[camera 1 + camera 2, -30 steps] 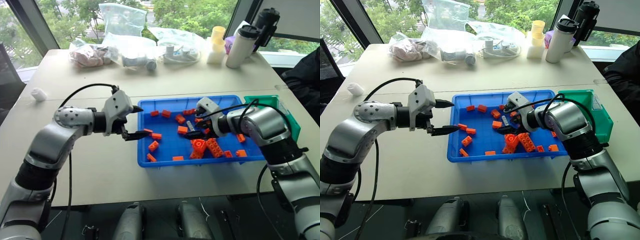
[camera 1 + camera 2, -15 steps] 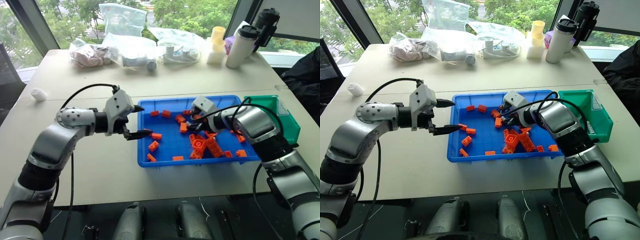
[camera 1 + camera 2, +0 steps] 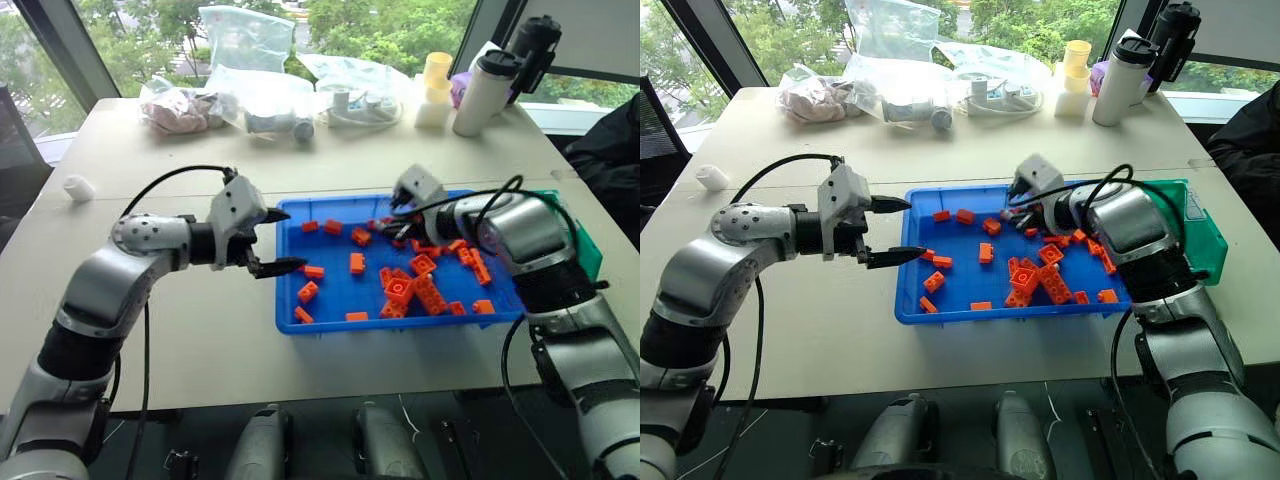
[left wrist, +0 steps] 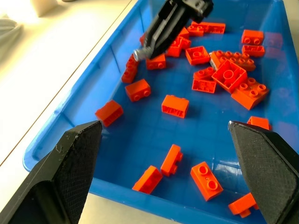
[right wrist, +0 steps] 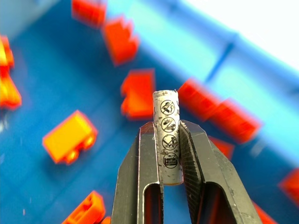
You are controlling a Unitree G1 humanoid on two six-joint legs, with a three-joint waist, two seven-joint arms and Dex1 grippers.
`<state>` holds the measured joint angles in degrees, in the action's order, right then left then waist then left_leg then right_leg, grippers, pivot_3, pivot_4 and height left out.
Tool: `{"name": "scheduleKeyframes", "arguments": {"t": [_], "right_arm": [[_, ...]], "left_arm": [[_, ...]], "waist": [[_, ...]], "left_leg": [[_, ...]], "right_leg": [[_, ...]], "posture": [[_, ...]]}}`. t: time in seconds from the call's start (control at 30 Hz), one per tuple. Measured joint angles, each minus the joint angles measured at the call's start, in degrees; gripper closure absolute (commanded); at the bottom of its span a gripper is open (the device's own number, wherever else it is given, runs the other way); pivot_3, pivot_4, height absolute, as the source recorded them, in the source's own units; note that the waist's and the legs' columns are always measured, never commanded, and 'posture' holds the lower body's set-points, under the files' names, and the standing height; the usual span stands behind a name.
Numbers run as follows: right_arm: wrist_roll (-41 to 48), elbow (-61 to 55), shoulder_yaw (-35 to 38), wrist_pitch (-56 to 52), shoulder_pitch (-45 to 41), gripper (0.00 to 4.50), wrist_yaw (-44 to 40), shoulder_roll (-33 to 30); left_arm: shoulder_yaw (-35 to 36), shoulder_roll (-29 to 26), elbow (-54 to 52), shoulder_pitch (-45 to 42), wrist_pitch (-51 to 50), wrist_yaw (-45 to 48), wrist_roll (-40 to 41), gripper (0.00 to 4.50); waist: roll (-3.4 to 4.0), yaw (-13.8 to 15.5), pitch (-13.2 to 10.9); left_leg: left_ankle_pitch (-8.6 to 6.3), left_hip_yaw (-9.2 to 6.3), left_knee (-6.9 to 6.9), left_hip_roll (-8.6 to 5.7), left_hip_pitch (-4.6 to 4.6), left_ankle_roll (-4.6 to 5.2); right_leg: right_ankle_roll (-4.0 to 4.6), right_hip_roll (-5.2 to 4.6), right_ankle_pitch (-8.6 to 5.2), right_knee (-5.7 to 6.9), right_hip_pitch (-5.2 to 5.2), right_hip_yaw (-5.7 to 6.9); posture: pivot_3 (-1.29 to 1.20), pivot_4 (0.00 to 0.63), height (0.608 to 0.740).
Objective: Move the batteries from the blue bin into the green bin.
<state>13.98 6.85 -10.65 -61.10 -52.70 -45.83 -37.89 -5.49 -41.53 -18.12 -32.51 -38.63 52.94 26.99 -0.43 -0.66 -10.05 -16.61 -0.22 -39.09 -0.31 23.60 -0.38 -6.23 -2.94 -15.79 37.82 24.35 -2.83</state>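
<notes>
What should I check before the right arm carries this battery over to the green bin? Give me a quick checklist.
1. Right gripper jaws shut on the battery: ok.
2. Battery lifted off the blue bin floor: ok.
3. No orange bricks caught in the grip: ok.
4. Left gripper, jaws open, off to the other side of the carry: ok.
5. Green bin has free room inside: cannot tell, the arm hides it.

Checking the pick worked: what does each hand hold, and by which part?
The right hand pinches a small silver-grey cylindrical battery around its lower half, its top end sticking out. The left hand is open and holds nothing.
</notes>
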Motion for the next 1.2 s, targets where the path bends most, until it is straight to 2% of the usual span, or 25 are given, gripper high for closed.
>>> {"name": "scheduleKeyframes", "arguments": {"t": [0.13,0.27,0.4,0.47,0.57,0.73,1.0,1.07,1.13,1.2], "right_arm": [[4.1,-0.94,13.61,-3.88,-1.42,4.46,2.78,-2.8],[5.38,-1.18,21.9,-5.41,-0.54,4.46,5.09,-8.05],[4.03,-1.75,26.4,-6.04,9.81,4.46,6.7,-17.64],[3.55,-2.0,28.34,-6.57,14.67,4.46,7.3,-19.8],[4.57,-3.56,30.91,-8.56,17.68,4.46,7.61,-19.86],[5.14,-5.09,31.89,-9.71,21.99,4.46,8.52,-19.88],[5.39,-4.04,31.38,-8.52,23.37,4.46,9.04,-19.88],[5.18,-2.7,30.69,-7.4,23.35,3.4,9.49,-19.88],[4.7,-1.34,29.82,-6.19,23.35,2.61,9.81,-19.88],[4.02,0.74,28.53,-4.28,23.08,1.57,10.13,-19.88]], "left_arm": [[0.61,6.82,4.05,-5.56,1.7,-0.71,1.18,0.0],[-0.53,9.37,7.61,-8.51,4.13,0.79,0.77,0.0],[-3.63,13.73,11.96,-11.39,6.4,3.28,-0.23,0.0],[-4.79,15.33,13.62,-12.49,7.24,4.4,-0.45,0.0],[-6.12,17.58,15.28,-13.9,9.02,5.11,-1.5,0.0],[-6.98,19.3,16.62,-14.3,9.61,7.08,-1.44,0.0],[-7.09,19.16,16.69,-12.89,9.12,8.39,-1.61,0.0],[-7.15,18.96,16.65,-12.76,9.11,8.42,-2.0,0.0],[-7.21,18.8,16.55,-12.76,9.11,8.42,-2.58,0.0],[-7.23,18.47,16.23,-12.67,9.11,8.42,-2.8,0.0]], "waist": [[-0.02,1.04,0.0],[-0.01,1.26,0.0],[-0.01,1.38,0.01],[0.0,0.87,0.01],[0.04,-0.43,0.03],[0.06,-0.32,0.04],[0.06,-0.01,0.04],[0.06,0.0,0.04],[0.06,-0.01,0.04],[0.06,-0.05,0.04]], "left_leg": [[0.0,0.0,-0.02,-0.06,0.03,0.0],[0.0,0.03,0.02,-0.07,0.02,0.0],[0.0,0.08,0.0,-0.1,0.09,0.01],[0.0,0.18,0.0,-0.08,0.07,0.01],[0.0,0.19,0.01,0.03,-0.07,0.01],[0.0,0.16,0.02,0.09,-0.12,0.01],[0.0,0.16,-0.02,0.06,-0.1,0.01],[0.0,0.16,-0.02,0.05,-0.1,0.01],[0.0,0.16,-0.02,0.05,-0.1,0.01],[0.0,0.16,-0.02,0.05,-0.1,0.01]], "right_leg": [[0.0,-0.07,0.0,-0.03,-0.04,0.04],[0.0,-0.05,0.0,-0.07,-0.03,0.04],[-0.01,-0.06,0.0,-0.18,-0.05,-0.01],[-0.02,-0.03,0.01,-0.16,-0.02,-0.08],[-0.01,0.1,0.01,0.01,-0.02,-0.15],[0.0,0.22,0.0,0.1,-0.02,-0.17],[0.0,0.17,0.0,0.09,-0.03,-0.17],[0.0,0.16,0.0,0.09,-0.03,-0.17],[0.0,0.17,0.0,0.09,-0.03,-0.17],[0.0,0.17,0.0,0.09,-0.03,-0.18]], "posture": [[0.0,0.15,0.74],[0.0,0.15,0.74],[0.0,0.15,0.74],[0.0,0.15,0.74],[0.0,0.15,0.74],[0.0,0.15,0.74],[0.0,0.15,0.74],[0.0,0.15,0.74],[0.0,0.15,0.74],[0.0,0.15,0.74]]}}
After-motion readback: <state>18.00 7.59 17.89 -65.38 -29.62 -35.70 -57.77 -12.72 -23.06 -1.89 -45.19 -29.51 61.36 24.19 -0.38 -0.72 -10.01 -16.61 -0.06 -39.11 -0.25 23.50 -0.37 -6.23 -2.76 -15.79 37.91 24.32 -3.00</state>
